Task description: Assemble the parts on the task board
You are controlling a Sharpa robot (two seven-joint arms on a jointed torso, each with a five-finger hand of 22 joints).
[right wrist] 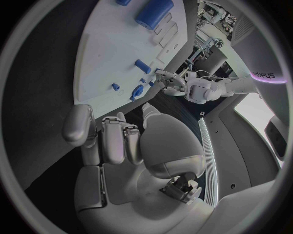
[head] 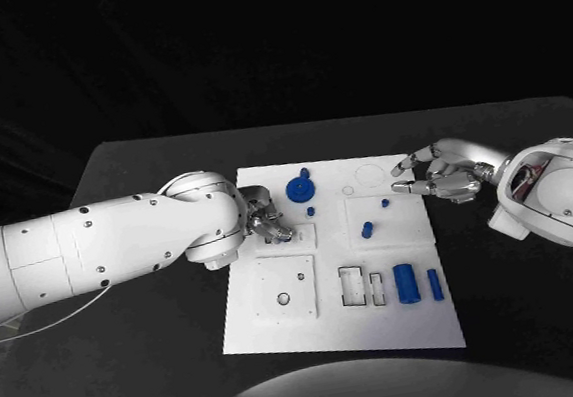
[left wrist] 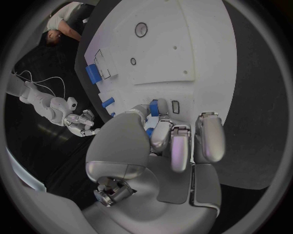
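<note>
the white rectangular task board [head: 284,325] is seen in the middle of the black desk [head: 144,311], with small blue plastic parts spread over it: a round blue gear-like disc [head: 299,192] near the far edge, a small blue peg [head: 311,211] just beside it, another short blue peg [head: 367,230] near the board's middle, and a larger blue cylinder [head: 407,282] with a slim blue bar [head: 435,283] beside it toward the near right corner. two empty rectangular slots [head: 362,286] are cut just left of the cylinder, and a square raised plate [head: 286,288] lies at the near left

the left hand [head: 263,218] is held over the board's far left part, close to the gear-like disc. in the left wrist view its fingers [left wrist: 177,146] are curled downward and a small blue piece [left wrist: 156,108] is seen at the fingertips; whether it is actually pinched cannot be told. the right hand [head: 437,176] is hovered at the board's far right edge with its fingers [right wrist: 100,136] loosely apart and nothing held

the step in hand is judged to be the seating of a small part by the left hand near the disc. the next move would be to open the left hand and leave the small blue piece in place, while the right hand is kept clear
</note>
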